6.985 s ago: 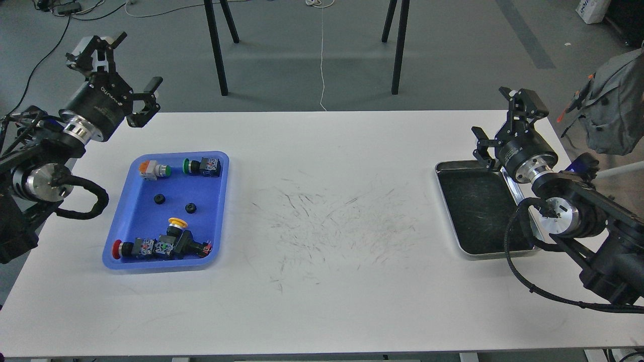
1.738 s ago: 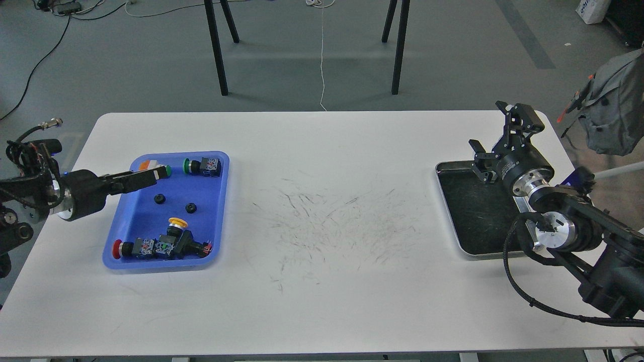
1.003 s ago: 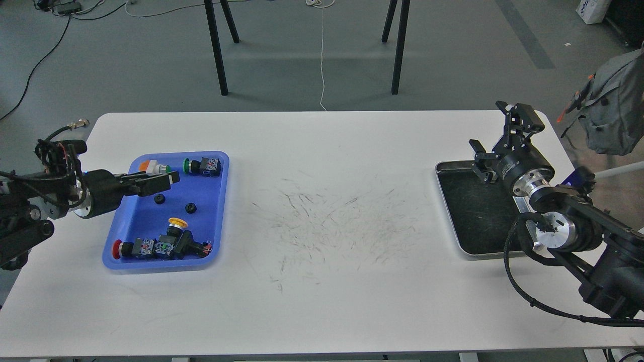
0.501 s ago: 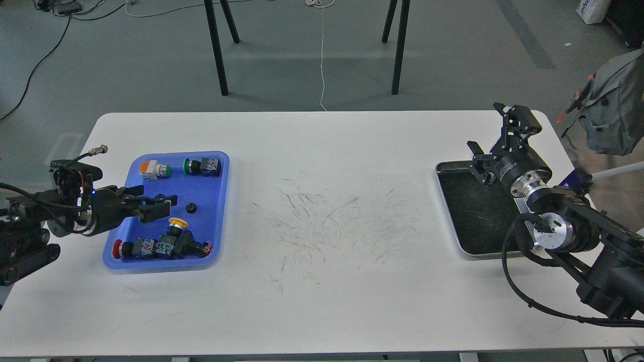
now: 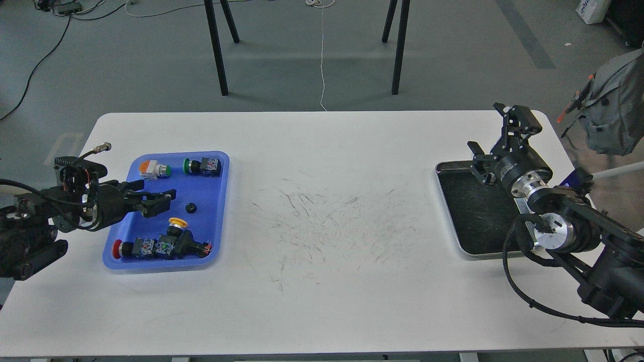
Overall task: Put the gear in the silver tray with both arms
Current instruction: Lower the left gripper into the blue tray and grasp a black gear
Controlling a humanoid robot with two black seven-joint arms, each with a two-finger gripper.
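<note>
Two small black gears lay in the blue tray (image 5: 224,166) at the left. One gear (image 5: 190,206) shows near the tray's middle. The other is hidden behind my left gripper (image 5: 159,201), which reaches in low from the left with its fingers apart around that spot. I cannot tell if it touches the gear. The silver tray (image 5: 473,213), with a dark scratched bottom, lies at the right and holds nothing. My right gripper (image 5: 495,134) is open and empty above the tray's far edge.
The blue tray also holds push-button switches: orange (image 5: 149,168) and green (image 5: 201,166) at the far end, yellow (image 5: 177,222) and red (image 5: 123,247) at the near end. A grey bag (image 5: 611,108) hangs beyond the table's right edge.
My left arm has swung down from above the table's far left corner into the blue tray, covering the left gear. My right gripper has shifted only slightly.
</note>
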